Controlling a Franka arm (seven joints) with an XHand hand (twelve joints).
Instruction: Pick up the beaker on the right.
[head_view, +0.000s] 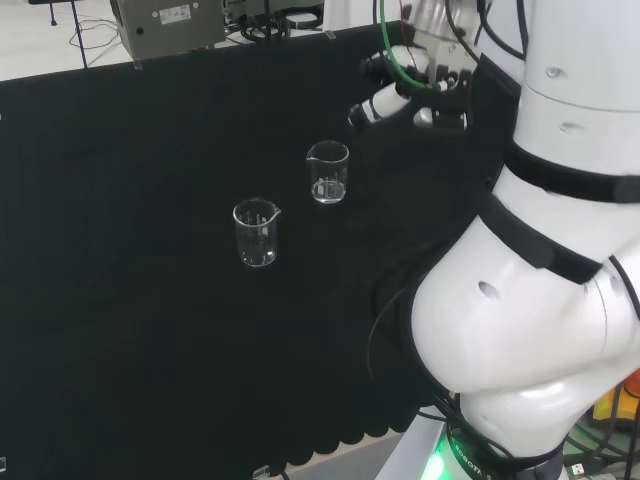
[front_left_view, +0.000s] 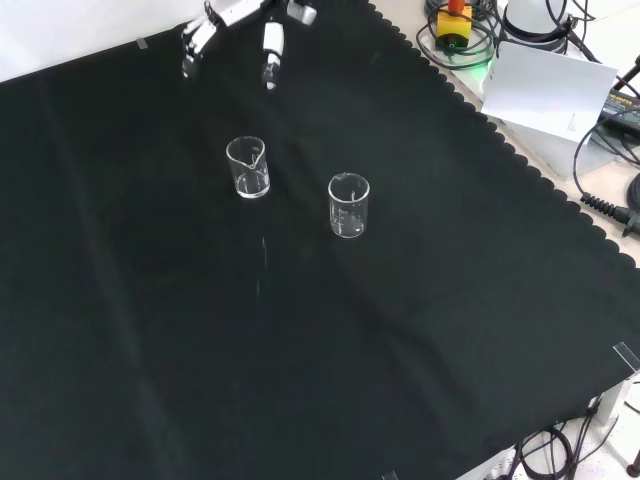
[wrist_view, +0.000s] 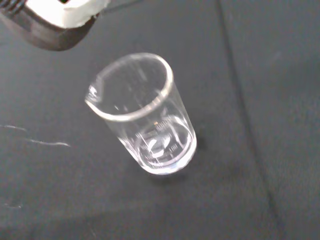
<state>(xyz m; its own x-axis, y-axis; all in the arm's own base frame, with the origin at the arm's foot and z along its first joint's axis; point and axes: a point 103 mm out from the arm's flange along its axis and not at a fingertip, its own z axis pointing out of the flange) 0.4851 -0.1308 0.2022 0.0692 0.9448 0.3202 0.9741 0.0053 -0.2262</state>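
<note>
2 clear beakers on the black cloth (front_left_view: 150, 350). The hand (front_left_view: 230, 25) hangs open and empty, fingers loose, just above the nearer beaker (front_left_view: 248, 167); the other beaker (front_left_view: 348, 205) sits beyond it.

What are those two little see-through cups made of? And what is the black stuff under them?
Both beakers, one nearer the hand and one farther, look like clear, shiny glass, though clear plastic is possible: you see the cloth through the walls, and the rims catch the light. The black cloth looks like matte fabric: it has faint creases and a scalloped edge.
</note>
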